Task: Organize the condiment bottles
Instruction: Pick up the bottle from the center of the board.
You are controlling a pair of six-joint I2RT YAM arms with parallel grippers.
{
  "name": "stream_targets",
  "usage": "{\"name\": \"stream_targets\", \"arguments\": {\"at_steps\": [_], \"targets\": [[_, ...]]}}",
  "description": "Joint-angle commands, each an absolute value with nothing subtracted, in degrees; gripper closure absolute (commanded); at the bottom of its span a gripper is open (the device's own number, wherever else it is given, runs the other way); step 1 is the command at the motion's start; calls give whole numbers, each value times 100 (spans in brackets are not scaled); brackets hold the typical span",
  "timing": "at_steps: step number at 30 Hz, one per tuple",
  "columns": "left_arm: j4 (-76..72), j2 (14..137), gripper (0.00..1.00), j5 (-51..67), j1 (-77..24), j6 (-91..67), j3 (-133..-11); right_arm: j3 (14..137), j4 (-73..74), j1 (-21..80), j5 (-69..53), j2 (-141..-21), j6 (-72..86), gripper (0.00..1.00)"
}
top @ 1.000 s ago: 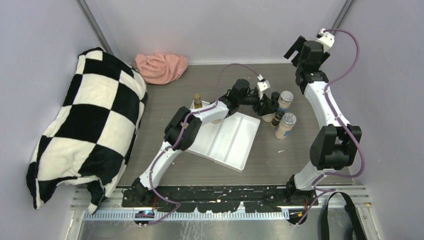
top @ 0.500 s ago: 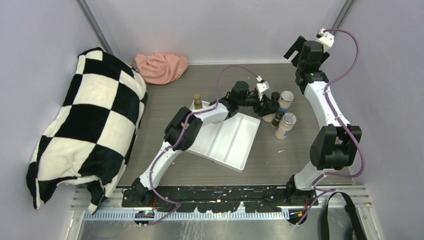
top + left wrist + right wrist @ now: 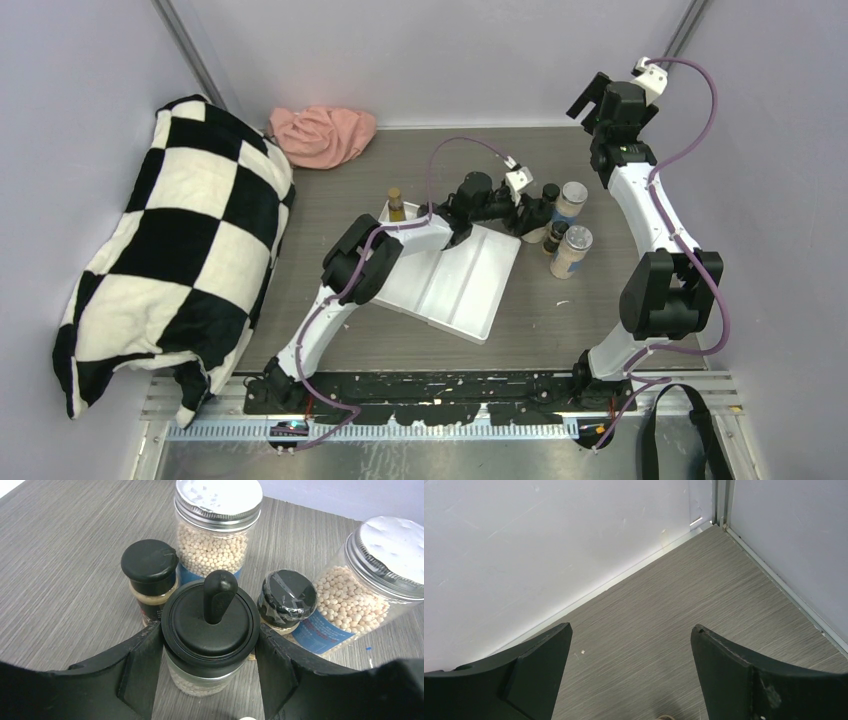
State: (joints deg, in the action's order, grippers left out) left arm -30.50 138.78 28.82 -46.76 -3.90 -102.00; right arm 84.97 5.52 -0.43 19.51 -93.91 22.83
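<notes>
Nearest to the arm bases, the white tray (image 3: 455,285) lay at an angle on the grey table (image 3: 560,320). One slim yellow bottle (image 3: 396,205) with a brown cap stood upright at the tray's far left corner; I could not tell whether it was inside the rim or just behind it. A black-and-white checkered pillow (image 3: 170,250) leaned along the left side.

Just past the far right corner of the tray, the left gripper (image 3: 209,629) was closed on a black-lidded jar (image 3: 207,612). Its two fingers (image 3: 145,665) pressed against both sides of the lid, and the jar stood upright on the table between them. It had clear glass, pale contents, and a small black knob on the lid.

The other bottles stood in a tight group just behind it — a small dark-capped bottle (image 3: 150,577) to the left and a tiny jar (image 3: 286,600) with a wrapped black lid to the right. Further back were two clear shakers of white beads with silver lids, one behind the centre (image 3: 217,525) and one at the right (image 3: 370,575).

At the far edge, a crumpled pink cloth (image 3: 322,135) lay by the back wall. In the far right corner the right gripper (image 3: 630,627) hung above bare table — its fingers were spread wide with nothing between them.
</notes>
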Motion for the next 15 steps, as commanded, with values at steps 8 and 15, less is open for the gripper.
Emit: {"name": "stream_targets", "arguments": {"at_steps": [8,15], "targets": [[-3408,13146,100,2115,-4685,-187,-9865,8663,381,-9,1987,-9321,2231,6],[-3484,12883,100,1677,-4702,-29,-9746,8640,360,-7,1943,-9269,2256,6]]}}
